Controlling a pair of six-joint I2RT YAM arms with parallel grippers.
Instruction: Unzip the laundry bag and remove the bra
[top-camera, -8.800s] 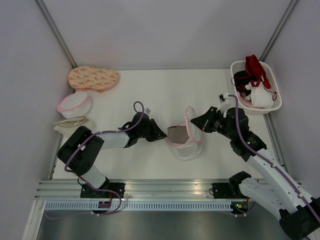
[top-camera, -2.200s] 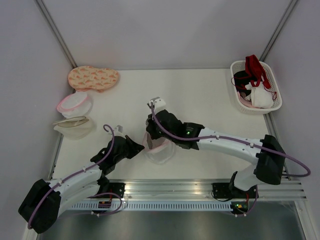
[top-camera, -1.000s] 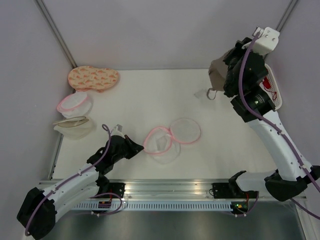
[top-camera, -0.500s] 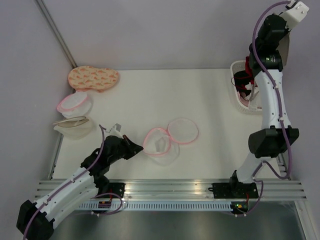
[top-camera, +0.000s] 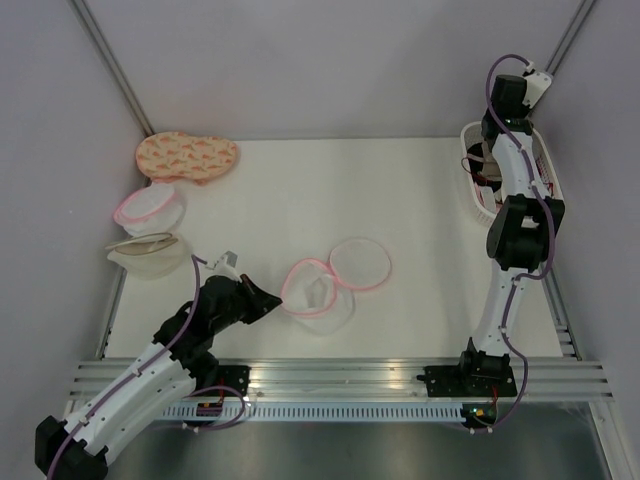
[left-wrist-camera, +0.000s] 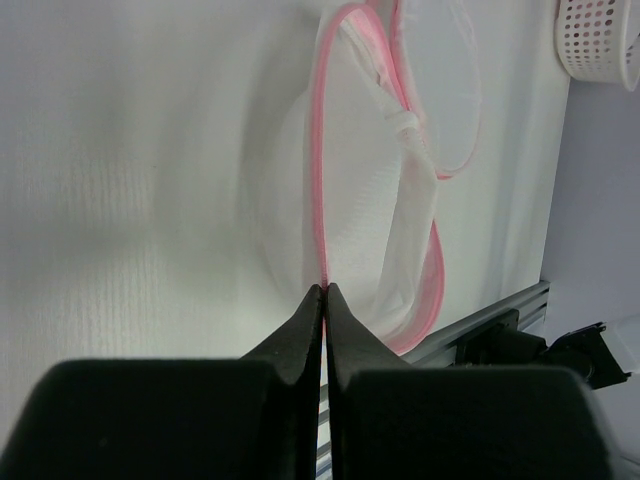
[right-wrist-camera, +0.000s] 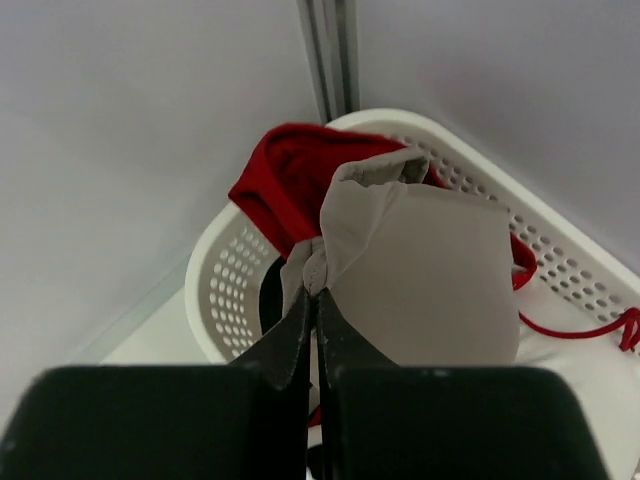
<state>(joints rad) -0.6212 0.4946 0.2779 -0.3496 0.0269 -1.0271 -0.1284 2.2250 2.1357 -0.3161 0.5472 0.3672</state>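
The laundry bag (top-camera: 318, 290), see-through white mesh with a pink zipper rim, lies open in the middle of the table, its round lid (top-camera: 360, 263) flipped out to the right. My left gripper (top-camera: 272, 301) is shut on the bag's pink rim (left-wrist-camera: 318, 200) at its left edge; the mesh (left-wrist-camera: 360, 200) sags empty. My right gripper (right-wrist-camera: 318, 288) is shut on a fold of the taupe bra (right-wrist-camera: 440, 280) and holds it hanging just above the white basket (right-wrist-camera: 560, 260). In the top view the right arm hides part of the bra.
The white basket (top-camera: 545, 195) at the back right holds red (right-wrist-camera: 280, 190), black and white garments. At the left stand a fuller pink-rimmed bag (top-camera: 150, 207), a beige-rimmed bag (top-camera: 145, 248) and an orange patterned item (top-camera: 187, 155). The metal rail runs along the near edge.
My right arm pulled the bra out of the bag, swung it high to the back right, and has come down over the basket. My left gripper kept its hold on the rim.
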